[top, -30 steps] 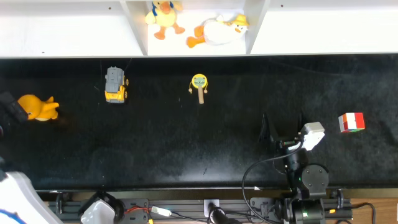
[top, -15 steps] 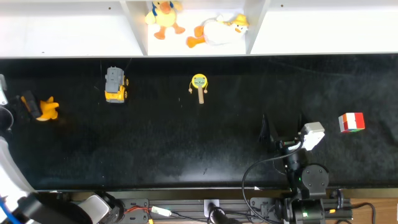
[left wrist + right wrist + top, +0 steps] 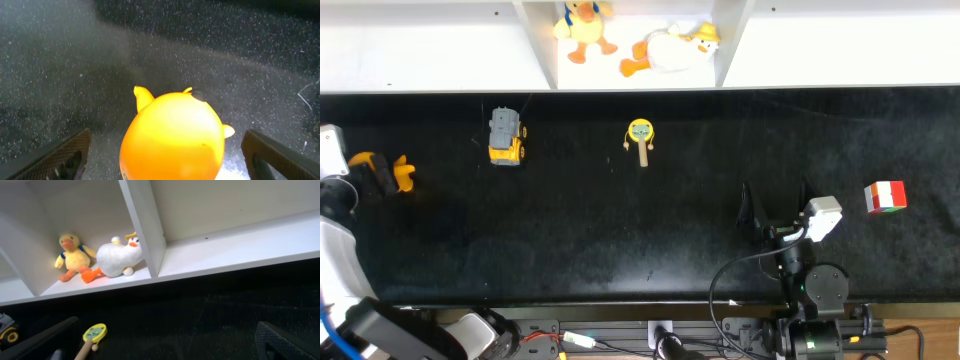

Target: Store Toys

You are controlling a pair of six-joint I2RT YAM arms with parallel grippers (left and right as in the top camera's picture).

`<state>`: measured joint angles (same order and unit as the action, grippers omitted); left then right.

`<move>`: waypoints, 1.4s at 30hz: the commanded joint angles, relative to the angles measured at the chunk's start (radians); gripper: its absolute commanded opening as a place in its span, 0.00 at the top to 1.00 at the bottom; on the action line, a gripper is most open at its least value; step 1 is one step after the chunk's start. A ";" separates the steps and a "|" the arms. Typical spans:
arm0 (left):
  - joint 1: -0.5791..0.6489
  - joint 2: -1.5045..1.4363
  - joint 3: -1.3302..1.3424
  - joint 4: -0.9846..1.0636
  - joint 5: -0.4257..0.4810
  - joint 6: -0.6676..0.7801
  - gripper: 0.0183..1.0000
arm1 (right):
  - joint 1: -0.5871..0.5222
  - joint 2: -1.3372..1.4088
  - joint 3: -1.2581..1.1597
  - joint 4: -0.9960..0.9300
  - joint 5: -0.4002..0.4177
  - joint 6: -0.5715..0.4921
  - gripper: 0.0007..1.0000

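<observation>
An orange round toy [image 3: 400,175] [image 3: 172,132] lies at the far left of the black table. My left gripper [image 3: 375,175] [image 3: 167,145] is open and straddles it, one finger on each side, not touching it in the left wrist view. A yellow and grey toy truck [image 3: 506,136] and a yellow rattle [image 3: 640,138] [image 3: 92,335] lie further back on the table. At the right lies a red, white and green cube [image 3: 885,196]. My right gripper [image 3: 772,212] [image 3: 167,330] is open with nothing in it, at the front right.
A white shelf [image 3: 640,80] [image 3: 150,235] runs along the table's back edge. Its middle compartment holds a yellow duck plush [image 3: 584,25] [image 3: 72,255] and a white goose plush [image 3: 670,48] [image 3: 117,257]. The compartments beside it are bare.
My left gripper has swung in from the left edge and now sits around the orange toy, covering part of it. The right arm has kept still.
</observation>
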<state>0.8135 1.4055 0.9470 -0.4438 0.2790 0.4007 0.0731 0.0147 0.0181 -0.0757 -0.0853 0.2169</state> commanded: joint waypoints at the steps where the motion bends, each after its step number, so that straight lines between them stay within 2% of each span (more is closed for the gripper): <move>1: 0.006 0.046 -0.031 0.046 0.044 0.022 0.09 | 0.005 -0.010 -0.013 0.004 0.008 0.008 0.00; 2: 0.006 0.054 -0.031 0.048 0.048 0.022 0.10 | 0.005 -0.010 -0.013 0.004 0.008 0.008 0.01; 8: 0.006 0.081 -0.031 0.096 0.087 0.010 0.41 | 0.005 -0.010 -0.013 0.004 0.008 0.008 0.00; 10: 0.006 0.081 -0.031 0.103 0.087 -0.012 0.54 | 0.005 -0.010 -0.013 0.004 0.008 0.008 0.00; 15: 0.005 0.075 -0.019 0.141 0.089 -0.071 0.71 | 0.005 -0.010 -0.013 0.004 0.008 0.008 0.00; 19: -0.003 0.049 0.033 0.145 0.106 -0.100 0.77 | 0.005 -0.010 -0.013 0.004 0.008 0.008 0.00; 23: -0.042 0.015 0.123 0.145 0.106 -0.103 0.79 | 0.005 -0.010 -0.013 0.004 0.008 0.008 0.01; 33: -0.204 0.052 0.270 0.266 0.085 -0.164 0.90 | 0.005 -0.010 -0.013 0.004 0.008 0.008 0.00; 37: -0.272 0.160 0.321 0.312 0.085 -0.175 0.89 | 0.005 -0.010 -0.013 0.004 0.008 0.008 0.01; 42: -0.296 0.254 0.393 0.312 0.079 -0.234 0.88 | 0.005 -0.010 -0.013 0.004 0.008 0.008 0.01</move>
<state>0.5282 1.6188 1.2728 -0.1406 0.3634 0.2249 0.0727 0.0147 0.0181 -0.0757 -0.0856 0.2165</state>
